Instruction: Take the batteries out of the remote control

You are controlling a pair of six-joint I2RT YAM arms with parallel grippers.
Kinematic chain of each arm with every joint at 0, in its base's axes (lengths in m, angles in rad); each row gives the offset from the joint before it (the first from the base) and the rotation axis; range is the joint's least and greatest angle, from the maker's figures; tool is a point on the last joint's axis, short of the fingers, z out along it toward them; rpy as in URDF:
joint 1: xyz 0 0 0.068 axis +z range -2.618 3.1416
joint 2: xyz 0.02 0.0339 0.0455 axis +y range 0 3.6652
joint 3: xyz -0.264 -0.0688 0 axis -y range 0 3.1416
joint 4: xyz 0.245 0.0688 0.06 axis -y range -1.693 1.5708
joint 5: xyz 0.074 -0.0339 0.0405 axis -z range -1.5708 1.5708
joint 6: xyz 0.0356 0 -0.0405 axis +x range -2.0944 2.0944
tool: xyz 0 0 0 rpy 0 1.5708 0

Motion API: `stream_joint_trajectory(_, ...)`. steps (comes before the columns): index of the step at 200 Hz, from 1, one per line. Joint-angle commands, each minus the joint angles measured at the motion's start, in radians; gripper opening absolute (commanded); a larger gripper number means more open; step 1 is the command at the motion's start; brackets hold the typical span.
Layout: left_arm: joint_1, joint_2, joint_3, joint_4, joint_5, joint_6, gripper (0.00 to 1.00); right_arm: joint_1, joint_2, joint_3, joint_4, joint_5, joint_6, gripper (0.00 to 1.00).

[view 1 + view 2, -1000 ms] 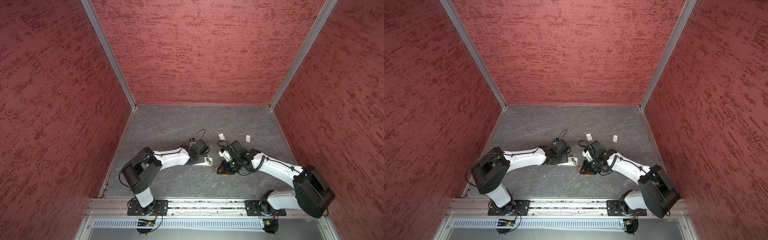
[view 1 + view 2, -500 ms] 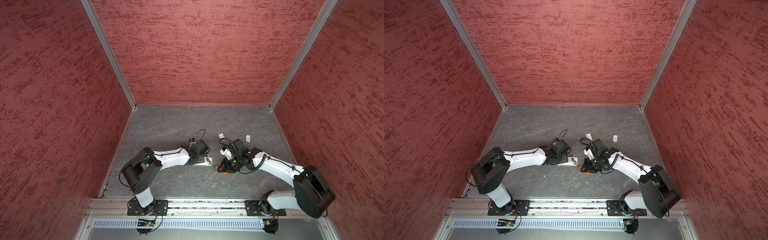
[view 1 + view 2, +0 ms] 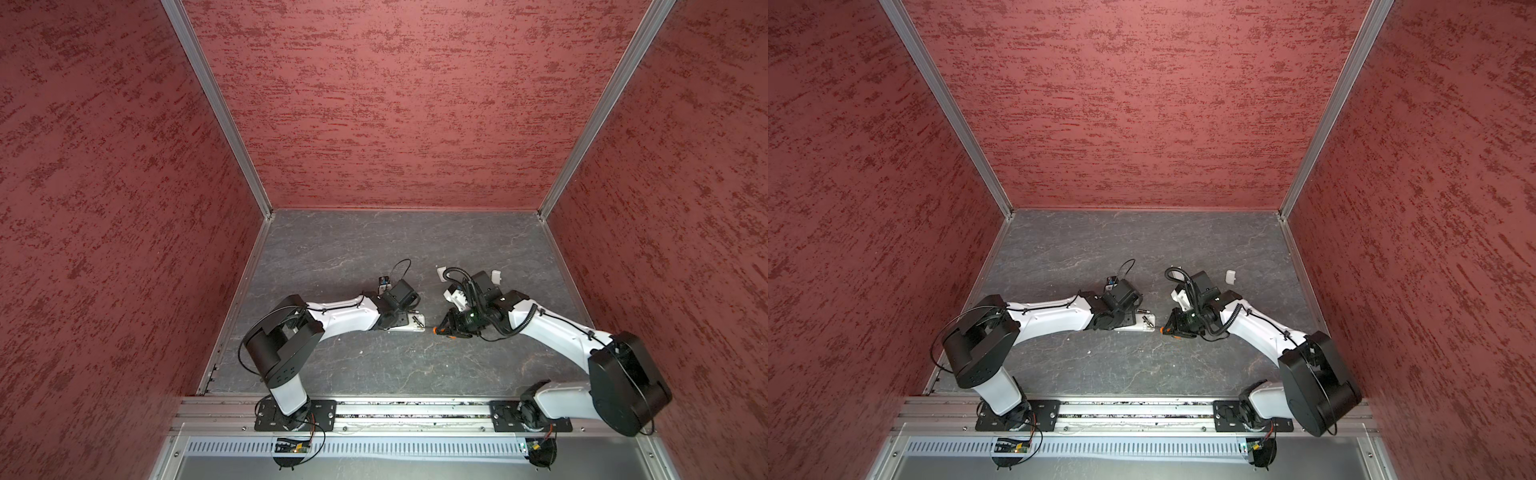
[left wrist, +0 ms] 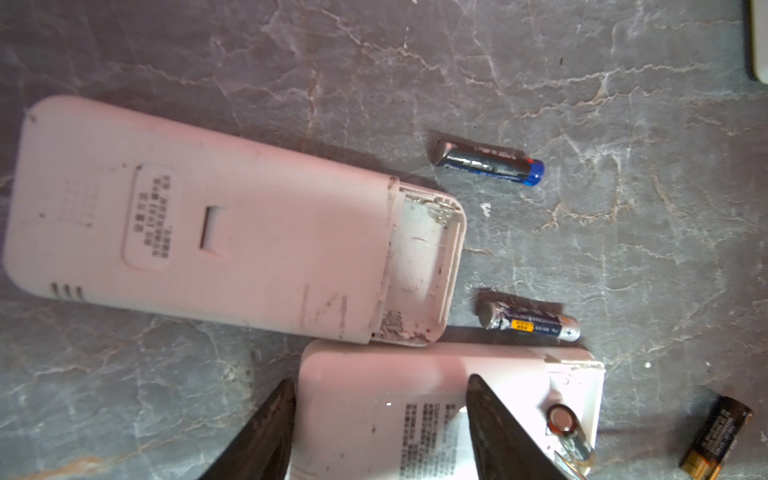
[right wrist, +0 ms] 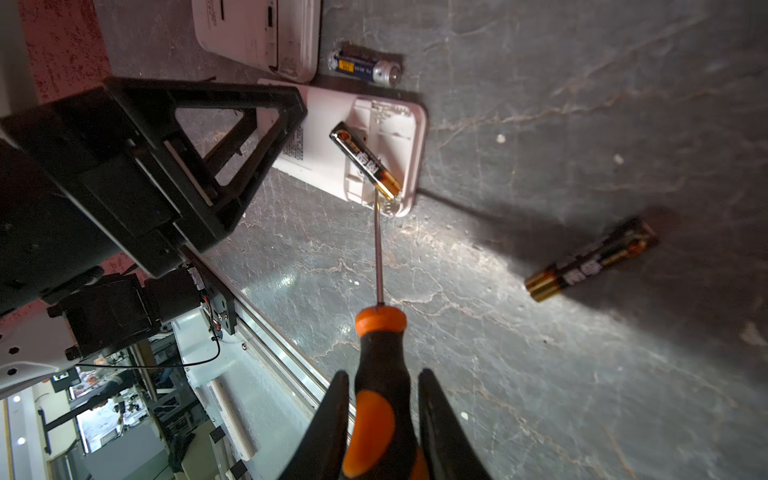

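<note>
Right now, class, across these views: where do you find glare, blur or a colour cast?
Right wrist view: glare whitens the table beside the screwdriver; the loose battery is smeared. Left wrist view: a pink cast tints the empty remote, soft focus. Both top views: even light, everything tiny.

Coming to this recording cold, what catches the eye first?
The right gripper clamps an orange-and-black screwdriver whose tip meets the gold end of a battery tilted up in the white remote. A second remote lies open-backed nearby, with loose batteries around it.
</note>
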Motion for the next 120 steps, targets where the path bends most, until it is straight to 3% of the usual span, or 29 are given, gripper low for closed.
stream_joint_trajectory(1,-0.031,0.078,-0.048,-0.033,0.105,0.001,0.63,-0.012,0.019,0.039,0.155,0.089,0.008,0.00)
stream_joint_trajectory(120,-0.041,0.086,-0.037,-0.035,0.106,-0.005,0.63,-0.030,0.005,0.047,0.164,0.089,0.006,0.00)
